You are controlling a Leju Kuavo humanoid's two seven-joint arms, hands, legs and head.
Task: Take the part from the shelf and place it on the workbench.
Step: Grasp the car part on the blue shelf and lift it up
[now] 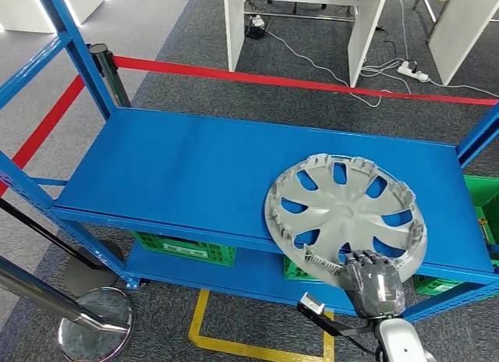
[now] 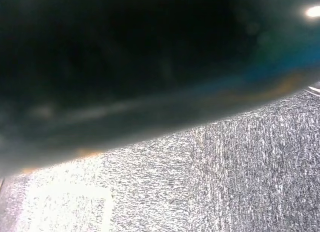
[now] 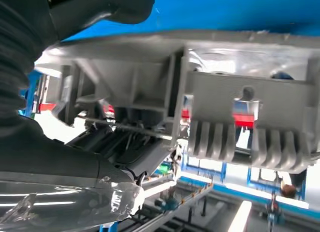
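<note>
The part is a grey plastic wheel cover [image 1: 344, 214] with several spoke openings, lying flat on the right half of the blue shelf [image 1: 176, 167], its near rim jutting over the shelf's front edge. My right hand [image 1: 373, 280] comes up from below and grips that near rim, fingers curled over its top. In the right wrist view the ribbed edge of the wheel cover [image 3: 245, 102] lies between my thumb [image 3: 102, 7] and the darker fingers [image 3: 56, 162].
Green crates [image 1: 185, 247] sit on the lower shelf level, another [image 1: 483, 198] at the right end. A red barrier belt [image 1: 282, 81] runs behind the shelf, and a chrome stanchion base [image 1: 97, 323] stands at the lower left. White tables [image 1: 294, 11] stand beyond. The shelf's left half is bare.
</note>
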